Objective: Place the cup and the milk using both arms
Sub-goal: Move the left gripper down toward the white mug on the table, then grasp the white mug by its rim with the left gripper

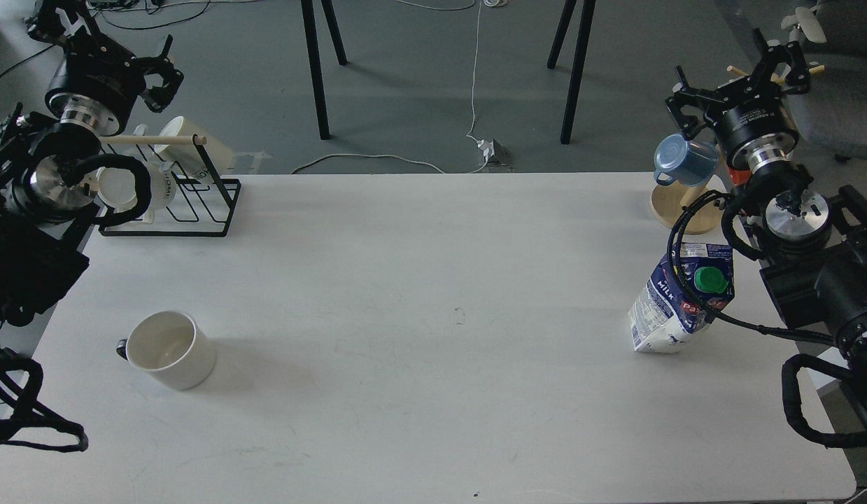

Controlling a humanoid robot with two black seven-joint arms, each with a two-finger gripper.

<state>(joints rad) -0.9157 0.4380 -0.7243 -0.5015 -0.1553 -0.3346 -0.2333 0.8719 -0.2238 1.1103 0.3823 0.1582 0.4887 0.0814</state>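
Observation:
The cup point(171, 348), a plain white mug with a small black handle pointing left, stands upright on the white table point(433, 294) at the front left. A blue-and-white milk carton point(678, 302) with a green cap stands at the right side, leaning slightly. My left gripper point(160, 75) is raised at the far left, above the mug rack and well behind the cup; its fingers are apart and hold nothing. Over at the far right my right gripper point(737, 78) is also raised, behind the milk and above the blue mug, open and empty.
A black wire rack point(216, 210) with cream lettered mugs and a wooden dowel sits at the back left corner. A blue mug point(684, 159) hangs on a wooden stand point(678, 206) at the back right. Cables loop from my right arm past the carton.

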